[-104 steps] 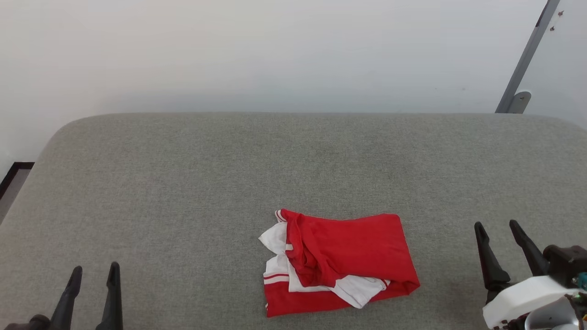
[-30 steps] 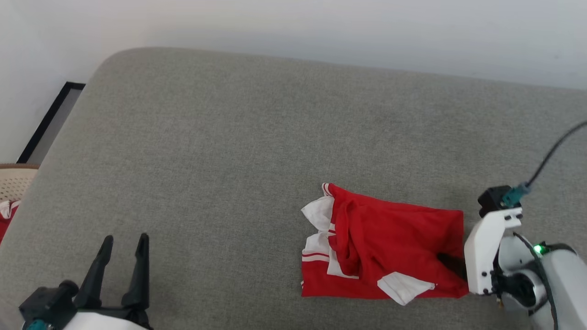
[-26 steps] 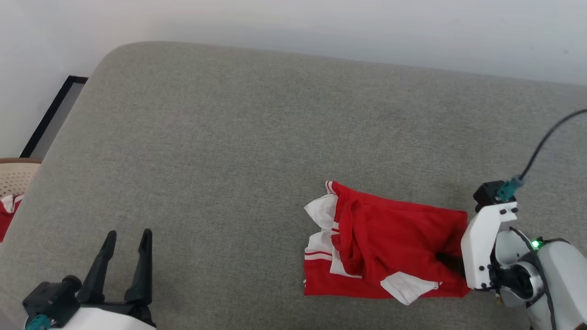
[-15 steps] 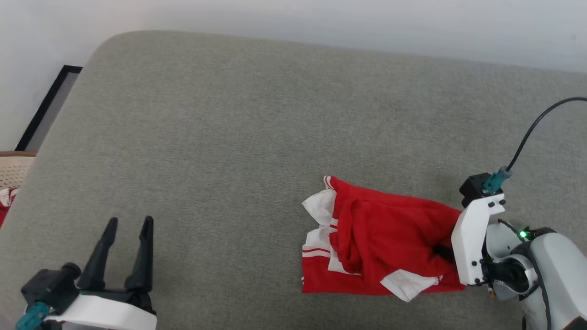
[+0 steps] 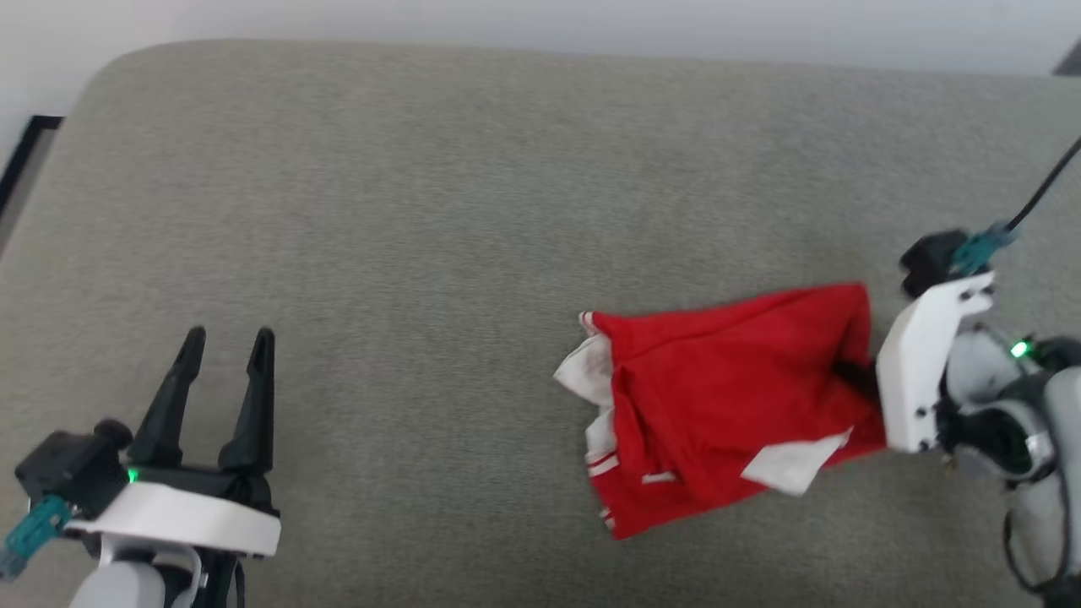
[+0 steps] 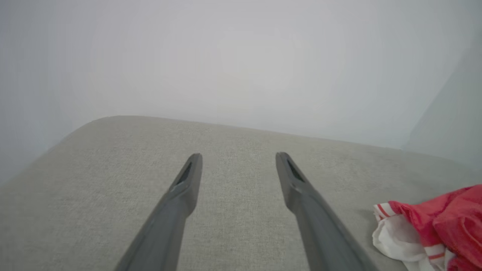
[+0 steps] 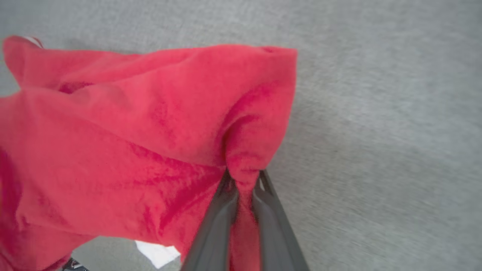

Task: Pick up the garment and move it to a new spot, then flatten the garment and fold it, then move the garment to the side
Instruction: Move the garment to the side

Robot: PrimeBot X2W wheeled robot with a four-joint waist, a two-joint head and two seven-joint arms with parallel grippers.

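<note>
The garment (image 5: 718,397), a red T-shirt with white sleeves, hangs stretched above the grey cushion, its right edge raised and its left end drooping. My right gripper (image 5: 853,376) is shut on that raised red edge; in the right wrist view the cloth (image 7: 150,124) bunches between the two dark fingers (image 7: 214,222) of my gripper (image 7: 243,180). My left gripper (image 5: 224,346) stands open at the lower left, well apart from the shirt. Its wrist view shows my gripper (image 6: 237,160) over bare cushion, with the garment's striped white sleeve (image 6: 403,233) at the far right.
The grey fabric cushion (image 5: 422,211) stretches across the head view, with its rounded far edge near a pale wall (image 6: 241,56). A dark floor strip (image 5: 21,160) shows past the cushion's left corner. A black cable (image 5: 1047,181) runs from my right wrist.
My right gripper has closed on the garment's right edge and lifted it up and back, pulling the whole bunched shirt along. The head camera has shifted. The left gripper stays open.
</note>
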